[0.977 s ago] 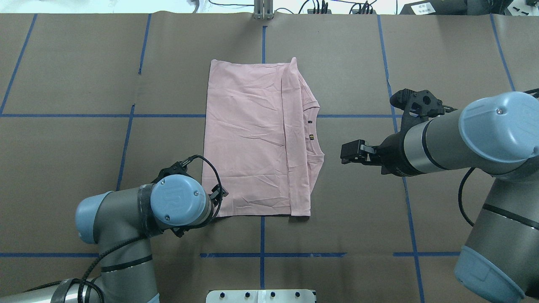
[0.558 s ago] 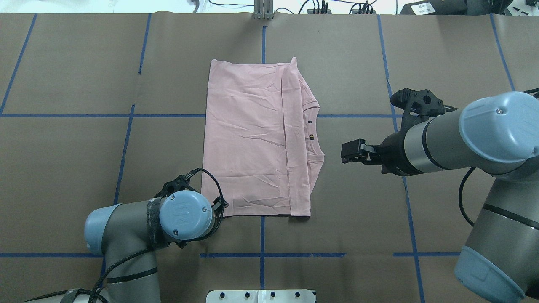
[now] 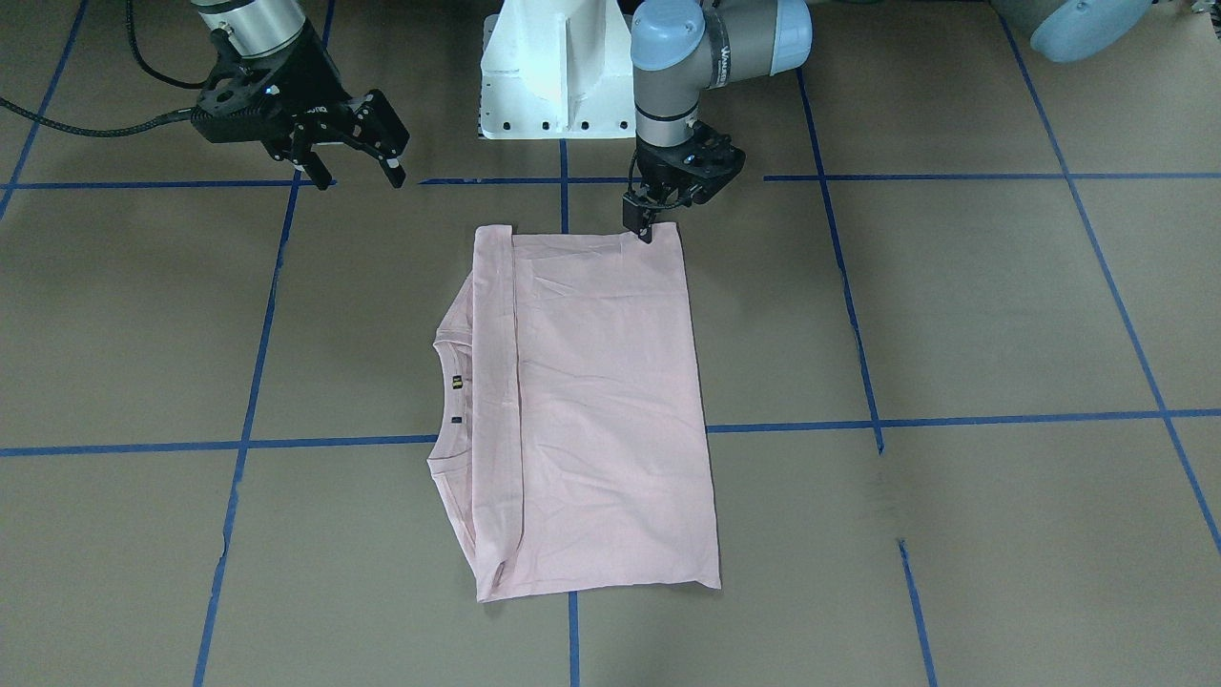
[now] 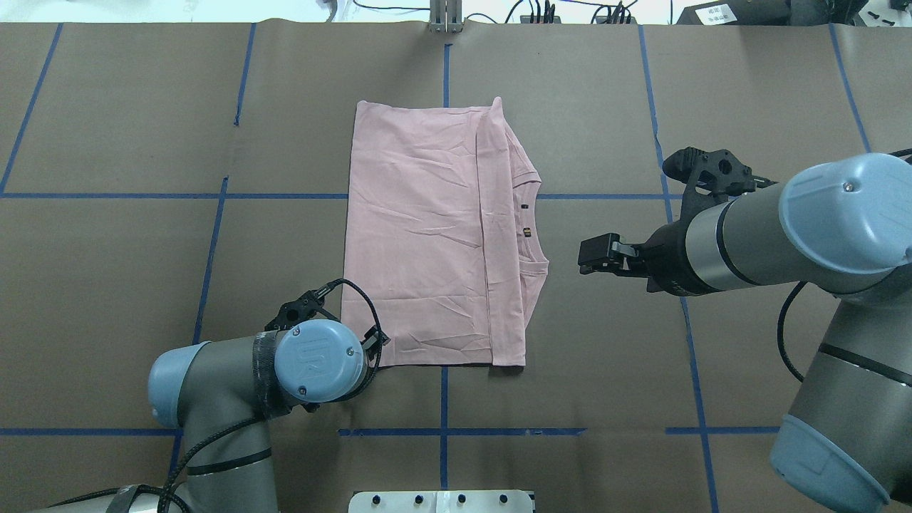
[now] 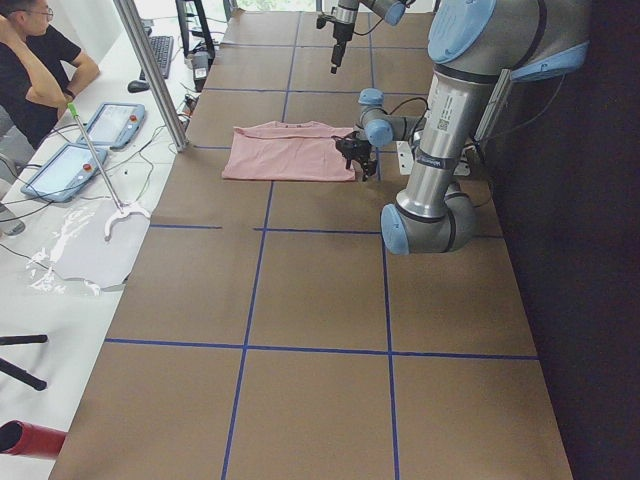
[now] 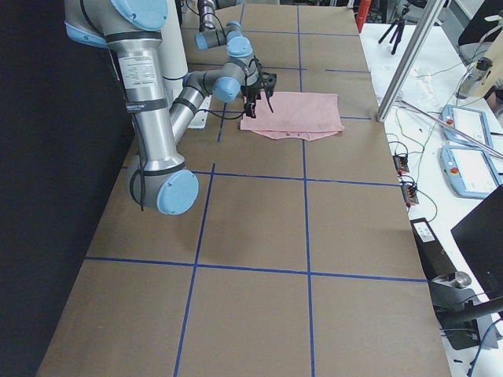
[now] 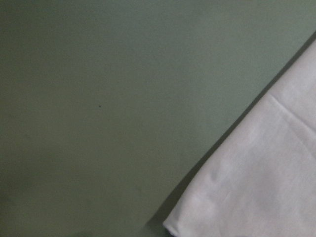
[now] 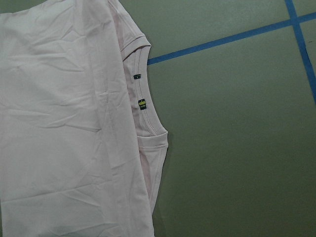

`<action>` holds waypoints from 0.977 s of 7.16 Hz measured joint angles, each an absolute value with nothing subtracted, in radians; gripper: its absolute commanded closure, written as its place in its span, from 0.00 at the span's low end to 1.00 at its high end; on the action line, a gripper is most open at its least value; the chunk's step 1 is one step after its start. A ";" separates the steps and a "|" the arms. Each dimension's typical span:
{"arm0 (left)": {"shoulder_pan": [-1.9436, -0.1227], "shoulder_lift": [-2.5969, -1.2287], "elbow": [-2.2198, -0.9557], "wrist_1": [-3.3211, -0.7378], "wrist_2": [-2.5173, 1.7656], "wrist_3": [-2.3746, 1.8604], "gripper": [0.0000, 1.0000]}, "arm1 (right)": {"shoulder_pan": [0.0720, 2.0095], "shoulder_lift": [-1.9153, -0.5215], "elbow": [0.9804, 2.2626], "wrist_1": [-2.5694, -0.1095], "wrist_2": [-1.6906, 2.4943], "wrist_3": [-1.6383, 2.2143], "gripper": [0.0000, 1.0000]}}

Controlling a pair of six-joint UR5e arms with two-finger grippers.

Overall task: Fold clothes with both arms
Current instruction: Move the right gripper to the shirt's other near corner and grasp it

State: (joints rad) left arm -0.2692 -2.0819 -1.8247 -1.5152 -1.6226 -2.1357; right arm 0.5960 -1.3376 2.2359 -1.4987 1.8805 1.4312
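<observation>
- The pink shirt lies folded flat in the middle of the table, collar toward the right gripper.
- The right gripper hovers near it, fingers spread, empty.
- The left gripper is at the shirt's near corner; its grip cannot be told.

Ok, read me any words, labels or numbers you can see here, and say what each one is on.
"UR", faint and turned: logo on the blue joint cap of the left arm.
Lettering along the left arm's grey tube: too blurred to read.
Two small tags at the T-shirt collar: too small to read.
White label on a black box beyond the table: too small.
</observation>
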 measured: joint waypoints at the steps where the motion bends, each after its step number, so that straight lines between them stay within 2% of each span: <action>1: -0.270 -2.084 -1.823 -1.517 -1.615 -2.133 0.11 | 0.596 -1.338 2.236 -1.499 1.880 1.431 0.00; 2: -0.270 -2.084 -1.822 -1.518 -1.612 -2.131 0.15 | 0.597 -1.338 2.236 -1.499 1.879 1.431 0.00; 3: -0.270 -2.085 -1.818 -1.522 -1.611 -2.131 0.26 | 0.596 -1.338 2.236 -1.499 1.878 1.431 0.00; 5: -0.270 -2.085 -1.803 -1.532 -1.610 -2.130 0.62 | 0.595 -1.338 2.234 -1.499 1.877 1.432 0.00; 7: -0.272 -2.084 -1.807 -1.532 -1.610 -2.133 0.84 | 0.594 -1.338 2.229 -1.499 1.877 1.433 0.00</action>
State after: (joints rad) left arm -0.2720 -2.0844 -1.8069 -1.5324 -1.6096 -2.1330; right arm 0.5940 -1.3376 2.2290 -1.4987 1.8765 1.4325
